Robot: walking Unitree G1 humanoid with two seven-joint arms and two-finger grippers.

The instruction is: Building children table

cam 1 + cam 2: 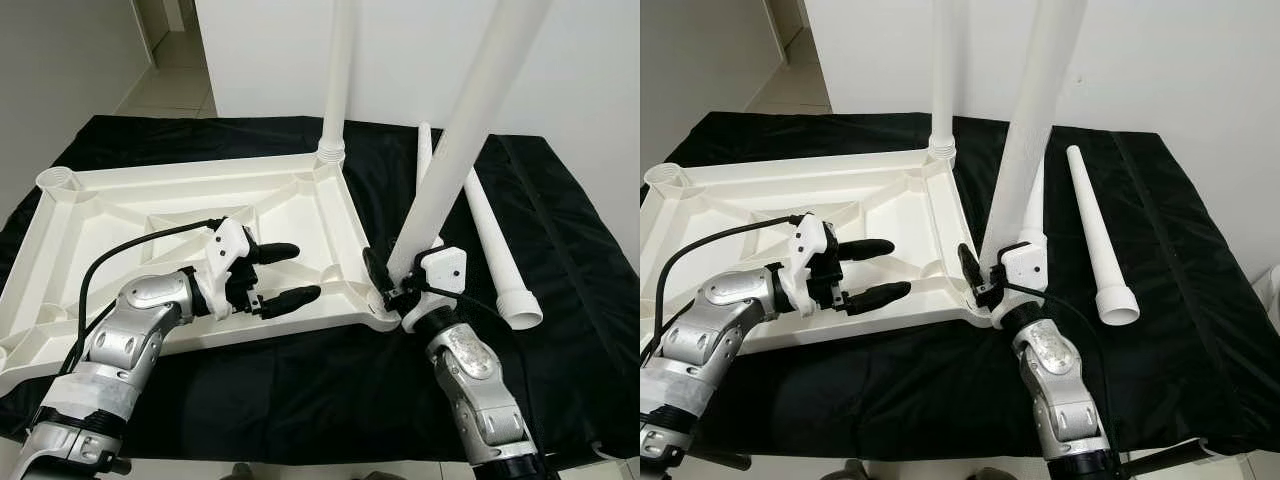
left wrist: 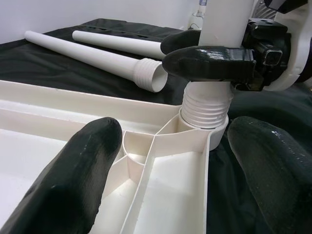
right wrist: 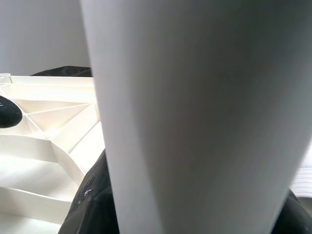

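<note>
White leg [image 1: 470,130] clamped in my right end effector [image 1: 395,280], seated at the tabletop [image 1: 150,215] near-right corner socket; keep it upright, twist home. Left end effector [image 1: 285,272] open, hovering still over the tabletop.

The upturned table top [image 1: 180,215] is cream-white moulded plastic, smooth with a soft sheen along its ribs. The table legs [image 1: 490,235] are the same smooth white plastic, ridged with threads at their ends. A black cloth [image 1: 560,230], faintly shiny and creased, covers the worktop. The end effector fingers [image 2: 83,170] are glossy black; the arms [image 1: 120,340] are brushed silver metal.
</note>
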